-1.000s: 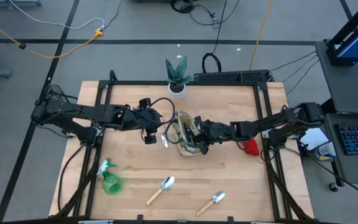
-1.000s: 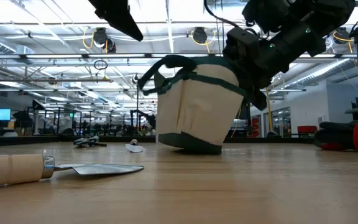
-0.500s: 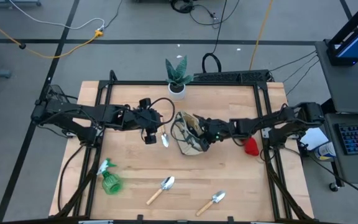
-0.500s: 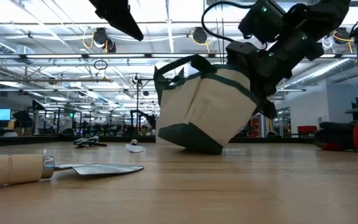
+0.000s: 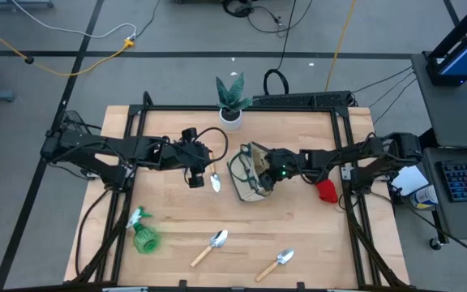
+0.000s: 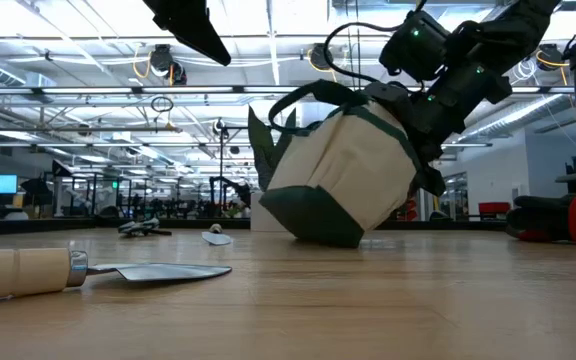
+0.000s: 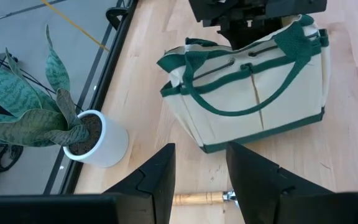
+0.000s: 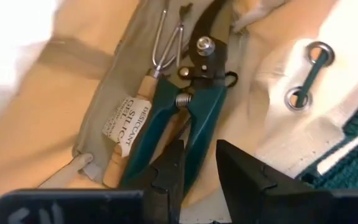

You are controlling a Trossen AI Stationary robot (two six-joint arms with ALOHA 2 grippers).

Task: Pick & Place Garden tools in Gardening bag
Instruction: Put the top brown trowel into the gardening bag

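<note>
Two tools already sit inside the gardening bag point(image 5: 251, 174): teal-handled pruners point(image 8: 194, 118) and a wood-handled fork point(image 8: 143, 93), both seen straight down your right gripper's point(image 8: 199, 165) line of sight.

Right gripper is at the bag mouth, fingers parted with only a narrow gap between them and nothing between them. Pruners lie just past the fingertips, long axis running away from the jaws, pivot bolt at the far end. Low view shows the bag tipped, resting on one bottom edge, leaning toward the right arm.

Left gripper point(image 5: 193, 169) hovers just beside the bag, jaws apart and empty. A trowel point(image 5: 214, 178) lies on the table below and between it and the bag; its handle point(image 7: 197, 198) crosses the gap between the fingers. Left arm is clearly nearer to it.

Two more trowels point(image 5: 210, 246) point(image 5: 276, 264) and the green spray bottle point(image 5: 143, 234) sit near the front edge, well apart from both grippers. Red item point(image 5: 325, 191) lies beside the right arm.

Judgement: the bag needs to be upright before your left arm drops that trowel in.
</note>
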